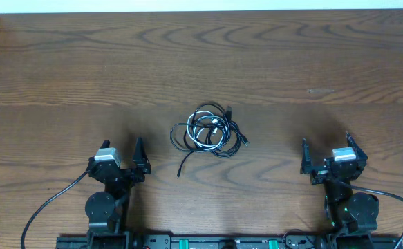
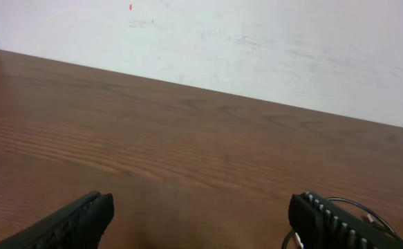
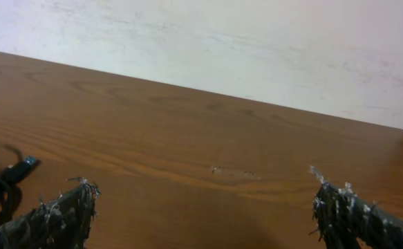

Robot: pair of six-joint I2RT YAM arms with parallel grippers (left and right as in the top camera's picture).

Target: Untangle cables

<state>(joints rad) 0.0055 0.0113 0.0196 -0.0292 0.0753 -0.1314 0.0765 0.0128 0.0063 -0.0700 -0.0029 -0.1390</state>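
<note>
The broad brown wood-grain table (image 1: 291, 62) fills nearly the whole room-side view, with a scuffed pale wall (image 2: 256, 41) along its far edge. The two black arms sit at the near edge, well apart. The left gripper (image 1: 123, 149) is spread wide with nothing between its fingers. The right gripper (image 1: 325, 149) is just as wide and just as empty. From each wrist camera the fingertips stand at opposite sides of the picture, over bare wood.

Between the arms, a little farther out on the table, lie the cables (image 1: 210, 131). They are a loose knot of thin black cords looped over one another, with one white cord (image 1: 208, 135) coiled through the middle. Neither claw touches them.

A thin black tail (image 1: 180, 168) trails out of the heap toward the left arm, and a small black plug (image 1: 229, 111) pokes out on the far side. From the right wrist, a dark plug with a bluish tip (image 3: 25, 164) shows at the left edge.

To my eye this is the opening step, since the knot looks whole and nothing is gripped. I'd judge that the next move calls for both arms to reach inward. One claw would pin the heap while the other takes a free end. The tail looks the easiest catch, as it lies clear of the loops. The fingers would need to come right down to the wood and narrow a good deal to catch so thin a cord.
</note>
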